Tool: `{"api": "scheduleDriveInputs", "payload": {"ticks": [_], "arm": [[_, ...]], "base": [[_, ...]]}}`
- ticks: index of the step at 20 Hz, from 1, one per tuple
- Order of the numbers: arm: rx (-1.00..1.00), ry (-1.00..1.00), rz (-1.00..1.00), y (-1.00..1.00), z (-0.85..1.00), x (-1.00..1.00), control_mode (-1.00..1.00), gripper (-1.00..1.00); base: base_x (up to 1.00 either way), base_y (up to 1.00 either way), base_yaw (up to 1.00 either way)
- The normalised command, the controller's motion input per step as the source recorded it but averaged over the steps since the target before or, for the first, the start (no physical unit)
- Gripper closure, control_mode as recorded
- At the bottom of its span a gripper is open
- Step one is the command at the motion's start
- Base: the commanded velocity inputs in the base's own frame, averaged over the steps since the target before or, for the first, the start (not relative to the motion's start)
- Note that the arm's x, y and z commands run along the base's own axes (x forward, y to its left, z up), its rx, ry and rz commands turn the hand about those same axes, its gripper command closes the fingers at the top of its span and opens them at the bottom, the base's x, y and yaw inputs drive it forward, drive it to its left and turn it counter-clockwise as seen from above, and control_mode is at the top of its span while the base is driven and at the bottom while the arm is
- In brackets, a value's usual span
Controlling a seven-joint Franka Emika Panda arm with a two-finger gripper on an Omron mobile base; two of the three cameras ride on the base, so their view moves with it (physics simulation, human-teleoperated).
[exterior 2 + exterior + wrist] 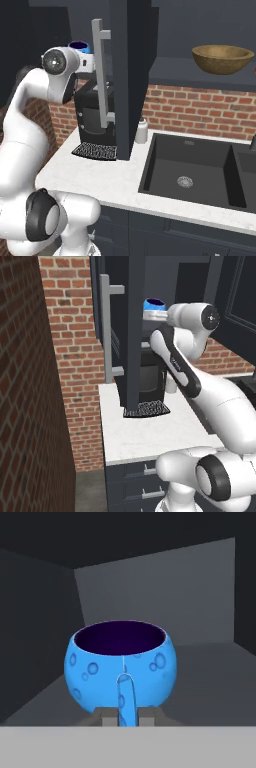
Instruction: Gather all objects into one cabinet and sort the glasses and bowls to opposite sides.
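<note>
The blue cup [120,669] sits upright on the cabinet [131,60] shelf, mouth up; whether the hand [121,716] grips it is unclear. Wooden bowl [223,58] rests on another shelf above the sink [192,170].

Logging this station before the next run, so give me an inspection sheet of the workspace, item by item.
Surface: white marble counter, bare at its front.
Job's things: glossy blue bubble-patterned handled cup standing inside the dark slate-grey wall cabinet, door open; wide brown wooden bowl on a shelf above the sink.
Clutter: black coffee machine and a small white cylindrical container on the counter.
Grippers: two-finger gripper at the cup's handle; grip cannot be judged.
Cables: nothing seen.
Surroundings: red brick wall, black sink.
</note>
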Motion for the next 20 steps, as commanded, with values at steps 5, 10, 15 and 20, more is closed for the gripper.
{"api": "scheduleDriveInputs", "payload": {"ticks": [5,10,15,20], "arm": [[-0.01,0.00,-0.03,-0.02,0.27,-0.67,-1.00,1.00],[-0.02,0.05,-0.09,-0.13,0.27,-0.68,-1.00,1.00],[-0.01,0.06,-0.11,-0.14,0.06,-0.83,-1.00,1.00],[0.00,0.02,-0.07,-0.06,0.00,-0.94,-1.00,1.00]], "base": [[0.00,0.00,0.00],[0.00,0.00,0.00],[0.00,0.00,0.00],[0.00,0.00,0.00]]}}
